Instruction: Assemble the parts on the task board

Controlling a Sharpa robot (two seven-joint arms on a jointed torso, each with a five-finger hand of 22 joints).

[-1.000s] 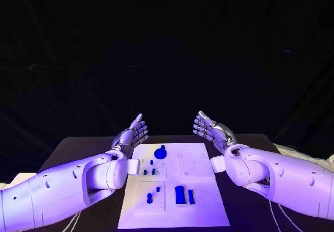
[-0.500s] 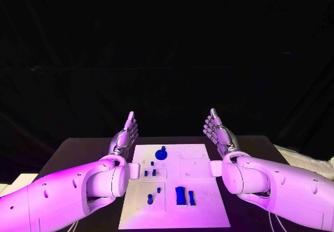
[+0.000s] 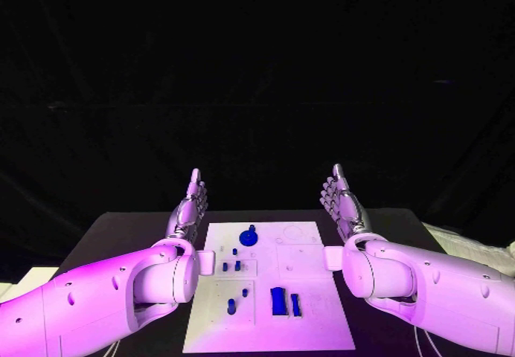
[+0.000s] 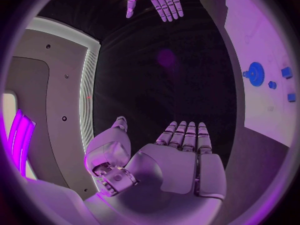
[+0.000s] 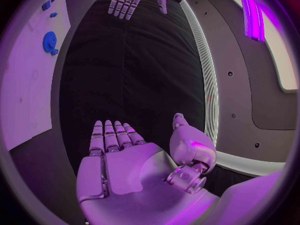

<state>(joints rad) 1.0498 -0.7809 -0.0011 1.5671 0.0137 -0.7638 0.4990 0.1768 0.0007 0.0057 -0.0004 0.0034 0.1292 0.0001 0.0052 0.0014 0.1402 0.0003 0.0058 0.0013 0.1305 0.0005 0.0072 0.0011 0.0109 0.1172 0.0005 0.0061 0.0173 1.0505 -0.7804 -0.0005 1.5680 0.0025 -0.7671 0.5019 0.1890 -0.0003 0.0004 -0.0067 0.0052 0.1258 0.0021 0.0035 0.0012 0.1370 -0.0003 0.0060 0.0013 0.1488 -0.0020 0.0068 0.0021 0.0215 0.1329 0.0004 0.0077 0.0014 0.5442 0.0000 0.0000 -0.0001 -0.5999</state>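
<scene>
Task board lies flat on black table, between and below both raised hands. Left hand upright, fingers straight and together, holding nothing. Right hand mirrors it, palm inward, empty. Blue gear part on board between the hands; smaller parts nearer the wrists.

- The arms looked like smooth, glossy plastic shells.
- Both hands, left and right, had a metallic sheen with segmented fingers.
- The board was flat and matt.
- The parts looked like plain plastic.
- The table was matt too.
</scene>
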